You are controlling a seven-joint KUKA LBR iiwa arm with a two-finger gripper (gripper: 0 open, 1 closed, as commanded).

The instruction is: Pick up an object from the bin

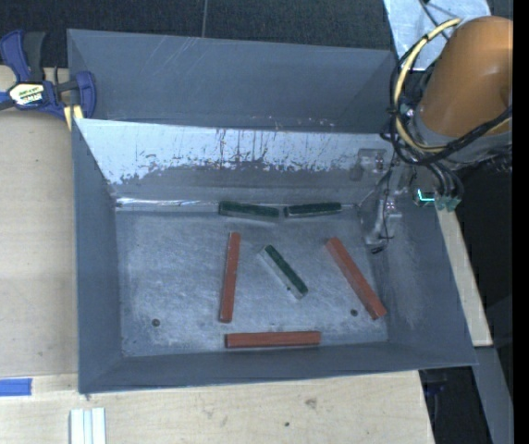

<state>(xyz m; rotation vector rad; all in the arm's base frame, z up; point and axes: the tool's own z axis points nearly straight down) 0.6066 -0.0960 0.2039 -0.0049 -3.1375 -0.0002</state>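
The gripper (376,239) is hanging low at 3 o'clock in the bin (98,276); whether its grip is wide or narrow cannot be told. A slanted red stick (355,277) is lying nearest, at its 7 o'clock, and a green stick (313,210) at its 10 o'clock.

Light was moderate, even, from overhead. Far wall of bin (246,146) caught pale glare band; floor gave dull speckled sheen. Orange wrist cover (473,72) carried soft highlight. Surround behind bin was dark. Floor shadows were faint.
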